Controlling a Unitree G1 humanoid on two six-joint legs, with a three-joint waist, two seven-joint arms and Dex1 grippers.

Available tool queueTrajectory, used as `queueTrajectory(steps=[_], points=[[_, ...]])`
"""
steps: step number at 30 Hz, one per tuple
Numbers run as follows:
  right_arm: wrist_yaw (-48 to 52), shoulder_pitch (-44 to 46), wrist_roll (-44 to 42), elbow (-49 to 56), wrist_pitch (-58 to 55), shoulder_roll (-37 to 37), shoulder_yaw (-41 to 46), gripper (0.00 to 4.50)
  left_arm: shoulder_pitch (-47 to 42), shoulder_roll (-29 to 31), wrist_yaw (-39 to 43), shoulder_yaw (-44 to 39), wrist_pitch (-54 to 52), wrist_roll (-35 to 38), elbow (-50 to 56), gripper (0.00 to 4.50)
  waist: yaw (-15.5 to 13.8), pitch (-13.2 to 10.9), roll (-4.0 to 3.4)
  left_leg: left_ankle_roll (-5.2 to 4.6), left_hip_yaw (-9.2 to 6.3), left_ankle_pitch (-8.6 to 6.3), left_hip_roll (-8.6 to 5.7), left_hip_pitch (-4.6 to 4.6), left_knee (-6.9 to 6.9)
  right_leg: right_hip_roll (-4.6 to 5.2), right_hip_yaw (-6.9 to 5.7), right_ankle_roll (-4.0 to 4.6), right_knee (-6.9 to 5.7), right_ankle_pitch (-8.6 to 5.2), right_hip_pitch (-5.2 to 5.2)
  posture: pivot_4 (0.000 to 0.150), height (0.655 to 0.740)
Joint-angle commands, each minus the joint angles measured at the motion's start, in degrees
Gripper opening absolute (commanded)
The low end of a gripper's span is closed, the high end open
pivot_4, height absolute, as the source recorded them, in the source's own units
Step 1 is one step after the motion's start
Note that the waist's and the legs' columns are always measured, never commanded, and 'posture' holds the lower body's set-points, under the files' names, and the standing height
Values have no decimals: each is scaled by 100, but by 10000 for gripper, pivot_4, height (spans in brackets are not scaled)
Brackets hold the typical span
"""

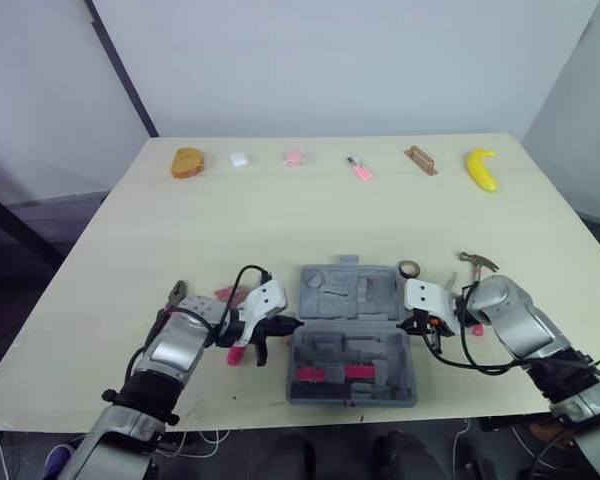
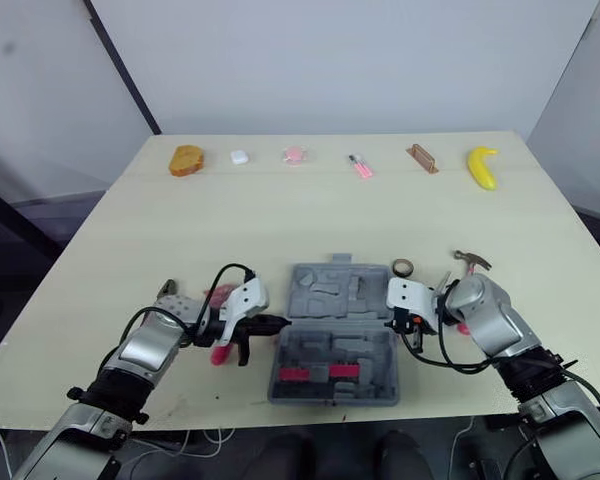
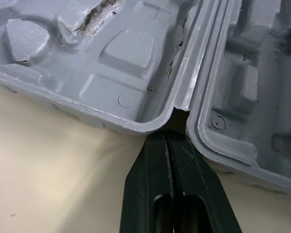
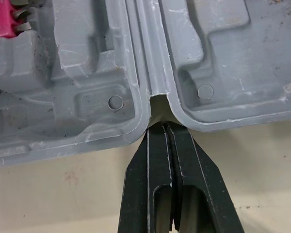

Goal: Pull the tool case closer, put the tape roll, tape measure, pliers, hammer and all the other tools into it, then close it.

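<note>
Readable text: I am finding none in any view.
grey moulded plastic tool case [image 1: 352,300]: I am seeing only bare moulded surfaces, with no lettering, brand or number legible.
red inserts [image 1: 310,375] in the case: too small for me to be reading any marking.
pale wooden table [image 1: 280,220]: I am reading no label or sign on it.

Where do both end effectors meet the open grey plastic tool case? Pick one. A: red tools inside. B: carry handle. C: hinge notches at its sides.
C: the left end effector and right end effector each nose into a hinge gap of the grey plastic tool case.
</note>
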State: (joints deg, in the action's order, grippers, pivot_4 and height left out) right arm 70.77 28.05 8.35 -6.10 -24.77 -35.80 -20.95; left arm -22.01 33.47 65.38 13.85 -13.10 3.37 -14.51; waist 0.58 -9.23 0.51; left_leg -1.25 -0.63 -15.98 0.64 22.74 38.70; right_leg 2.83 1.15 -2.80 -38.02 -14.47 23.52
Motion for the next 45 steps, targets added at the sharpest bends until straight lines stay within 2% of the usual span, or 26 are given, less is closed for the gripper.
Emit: queueTrajectory(steps=[1, 15, 45], points=[[-28, -43, -180, 282, -29, -78, 114, 0, 73, -132, 39, 218, -23, -11, 226, 465, -5, 0, 0, 0, 0, 0, 0, 1, 1, 0, -1, 0, 0, 0, -1, 1500, 7400], [-197, -202, -368, 395, -117, -307, 142, 0, 15, -342, 84, 341, -22, -100, 286, 465, -24, 0, 0, 0, -1, 0, -2, 2, 6, 1, -2, -1, -1, 1, -3, 1500, 7400], [-212, -635, -582, 1054, -475, -469, 29, 0, 472, -150, 52, 271, -243, -56, 724, 465, 4, 1, 1, -1, -5, 0, 0, 2, 8, 0, -2, -2, -1, 1, -3, 1500, 7400]])
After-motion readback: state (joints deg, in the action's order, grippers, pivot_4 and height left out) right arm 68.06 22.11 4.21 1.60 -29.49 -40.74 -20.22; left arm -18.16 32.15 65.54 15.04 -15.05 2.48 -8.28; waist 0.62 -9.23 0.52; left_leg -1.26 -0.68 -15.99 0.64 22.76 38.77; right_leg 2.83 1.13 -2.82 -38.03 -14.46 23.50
